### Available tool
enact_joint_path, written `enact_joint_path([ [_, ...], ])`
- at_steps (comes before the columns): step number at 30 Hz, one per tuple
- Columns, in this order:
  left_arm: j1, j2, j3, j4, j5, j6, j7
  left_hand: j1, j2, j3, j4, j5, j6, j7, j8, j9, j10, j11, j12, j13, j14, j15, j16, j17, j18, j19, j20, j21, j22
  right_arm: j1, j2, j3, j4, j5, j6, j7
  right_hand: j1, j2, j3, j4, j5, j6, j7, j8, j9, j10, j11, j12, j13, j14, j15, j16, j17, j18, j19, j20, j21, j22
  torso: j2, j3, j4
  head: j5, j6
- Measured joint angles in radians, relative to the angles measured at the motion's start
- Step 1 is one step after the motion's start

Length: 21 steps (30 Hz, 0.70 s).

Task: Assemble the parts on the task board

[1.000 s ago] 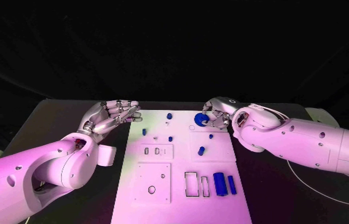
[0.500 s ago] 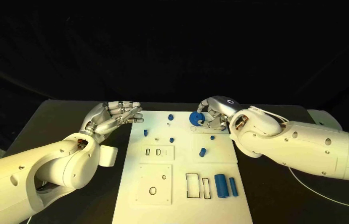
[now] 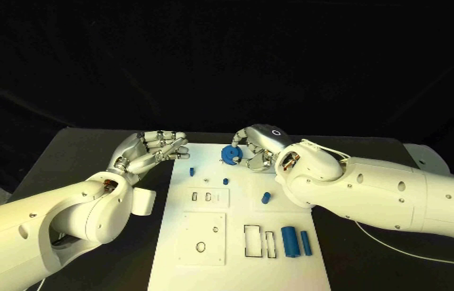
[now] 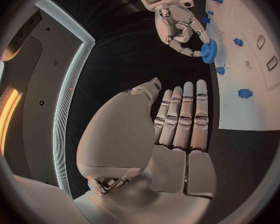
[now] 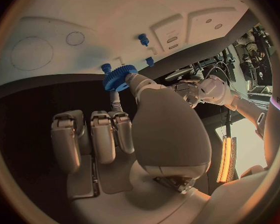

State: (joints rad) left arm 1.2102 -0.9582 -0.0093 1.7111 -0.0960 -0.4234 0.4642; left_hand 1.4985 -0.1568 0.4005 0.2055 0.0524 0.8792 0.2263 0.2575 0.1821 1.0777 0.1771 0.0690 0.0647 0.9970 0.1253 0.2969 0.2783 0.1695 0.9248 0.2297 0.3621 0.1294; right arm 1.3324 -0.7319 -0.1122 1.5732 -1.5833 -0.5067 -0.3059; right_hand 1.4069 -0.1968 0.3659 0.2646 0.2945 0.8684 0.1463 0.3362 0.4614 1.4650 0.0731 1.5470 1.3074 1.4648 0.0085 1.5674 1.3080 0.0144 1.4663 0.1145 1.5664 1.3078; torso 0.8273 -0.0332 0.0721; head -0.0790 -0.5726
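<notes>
Blue plastic, toothed round its rim, the small gear wheel (image 3: pixel 230 153) is pinched at its edge by the right hand (image 3: pixel 257 148), thumb on one side and a fingertip on the other, while that hand's remaining fingers lie loosely curled below it; the wheel is carried over the far end of the white flat task board (image 3: pixel 237 265), left of the board's midline. Small and thin, it should weigh very little and be quite rigid, so it will neither sag nor crush; the teeth give the fingertips purchase, yet a grip on so narrow a rim leaves it free to pivot, and the best hold is probably across the toothed edge with the central bore kept uncovered for seating. The wheel does not yet touch a post beneath it, since the hand holds it well above the board. Short blue pegs (image 3: pixel 191 171) stand on the far left of the board, a blue peg (image 3: pixel 265 198) stands mid-board, and two blue cylinders (image 3: pixel 288 240) lie near the right edge beside rectangular cut-outs. The left hand (image 3: pixel 154 150) hovers just off the board's far left corner, empty, its fingers nearly straight and side by side with the thumb apart.
</notes>
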Motion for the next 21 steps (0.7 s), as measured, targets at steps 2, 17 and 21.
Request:
enact_joint_path([
  [2, 0.000, 0.000, 0.000, 0.000, 0.000, 0.000, 0.000, 0.000, 0.000, 0.000, 0.000, 0.000, 0.000, 0.000, -0.004, 0.000, 0.000, 0.000, 0.000, 0.000, 0.000, 0.000, -0.004, 0.000, 0.000, 0.000, 0.000, 0.000, 0.000, -0.003, 0.017, -0.001, -0.012, -0.002, -0.001, -0.001, 0.000, 0.000, 0.002, 0.002, 0.000, 0.000, 0.000, 0.000, 0.000, 0.000, 0.000, 0.000, 0.000, 0.000, 0.000, 0.000, 0.000, 0.000, 0.000, 0.000, 0.000, 0.000, 0.000, -0.0004, 0.0003, 0.001, -0.001],
  [17, 0.000, 0.002, 0.000, 0.000, 0.000, 0.003, -0.002, 0.000, 0.000, 0.000, 0.000, 0.000, 0.000, 0.000, -0.004, 0.000, 0.000, 0.000, 0.000, 0.000, 0.000, 0.000, -0.004, 0.002, 0.000, 0.000, 0.000, 0.000, -0.001, -0.033, 0.124, -0.008, -0.116, -0.009, 0.001, -0.003, -0.009, 0.002, 0.007, 0.001, 0.000, 0.000, 0.000, -0.001, 0.000, 0.000, 0.000, 0.000, 0.000, 0.000, 0.000, 0.000, 0.000, 0.000, 0.000, 0.000, 0.000, 0.000, 0.001, 0.0011, -0.0009, 0.009, -0.008],
  [21, 0.000, 0.003, 0.000, 0.000, 0.000, 0.004, -0.002, 0.000, 0.000, 0.000, 0.000, 0.000, 0.000, 0.000, -0.004, 0.000, 0.000, 0.000, 0.000, 0.000, 0.000, 0.000, -0.004, 0.001, 0.000, 0.000, 0.000, 0.000, -0.001, -0.035, 0.144, -0.007, -0.142, -0.011, 0.001, -0.001, -0.010, 0.001, 0.007, 0.002, -0.001, 0.000, 0.000, -0.005, 0.000, 0.000, 0.000, 0.000, 0.000, 0.000, 0.000, 0.000, 0.000, 0.000, 0.000, 0.000, 0.000, 0.000, 0.001, 0.0014, -0.0008, 0.009, -0.009],
])
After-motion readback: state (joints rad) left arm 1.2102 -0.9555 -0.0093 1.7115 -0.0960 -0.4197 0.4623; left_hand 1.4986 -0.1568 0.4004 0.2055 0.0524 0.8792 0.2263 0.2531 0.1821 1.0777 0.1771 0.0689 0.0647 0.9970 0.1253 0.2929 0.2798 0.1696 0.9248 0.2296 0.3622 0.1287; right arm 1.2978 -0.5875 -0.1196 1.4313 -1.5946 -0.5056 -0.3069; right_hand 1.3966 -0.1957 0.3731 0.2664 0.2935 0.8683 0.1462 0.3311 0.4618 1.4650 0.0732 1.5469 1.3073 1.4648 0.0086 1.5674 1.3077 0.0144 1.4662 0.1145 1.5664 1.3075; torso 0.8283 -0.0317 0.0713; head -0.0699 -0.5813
